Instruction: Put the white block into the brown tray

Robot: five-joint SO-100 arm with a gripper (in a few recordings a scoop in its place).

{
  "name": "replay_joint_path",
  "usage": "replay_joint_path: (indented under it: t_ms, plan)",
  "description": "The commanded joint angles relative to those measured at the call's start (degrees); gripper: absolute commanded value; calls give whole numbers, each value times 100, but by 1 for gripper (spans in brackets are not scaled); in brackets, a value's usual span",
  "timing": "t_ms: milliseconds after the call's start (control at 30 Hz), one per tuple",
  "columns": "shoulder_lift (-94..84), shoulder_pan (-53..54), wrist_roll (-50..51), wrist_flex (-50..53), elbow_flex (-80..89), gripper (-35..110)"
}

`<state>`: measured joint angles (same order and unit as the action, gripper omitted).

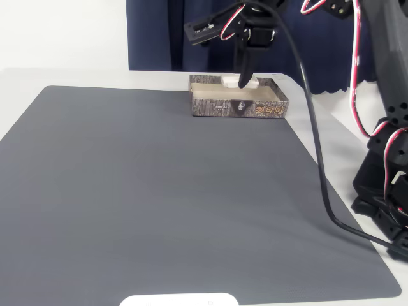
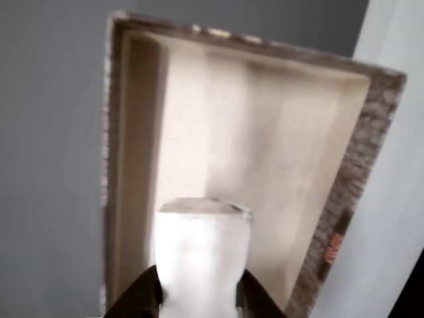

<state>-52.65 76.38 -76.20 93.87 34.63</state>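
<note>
Near the surface's far edge, the brown tray (image 1: 237, 106) sits under the gripper (image 1: 245, 81), which pinches the white block (image 1: 231, 80) directly above the cream interior. In the wrist view the white block (image 2: 201, 255) stands lengthwise between dark fingers (image 2: 143, 298), over the tray floor (image 2: 265, 152); its height above that floor is hard to judge.

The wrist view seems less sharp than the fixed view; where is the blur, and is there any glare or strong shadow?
In the wrist view the white block held in the hand is soft and overexposed, and the brown tray rim is smeared. In the fixed view the tray label is sharp, the light is even, and the grey mat shows only mild sheen, without hard shadows.
</note>
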Motion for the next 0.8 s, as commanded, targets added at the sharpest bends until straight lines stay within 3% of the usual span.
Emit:
replay_joint_path:
  t_ms: [0, 367, 767]
  plan:
    - [185, 53, -18, 9, -554, 0]
    - [1433, 62, 9, 18, -2127, 2]
    - [1740, -18, 0, -79, -2206, 3]
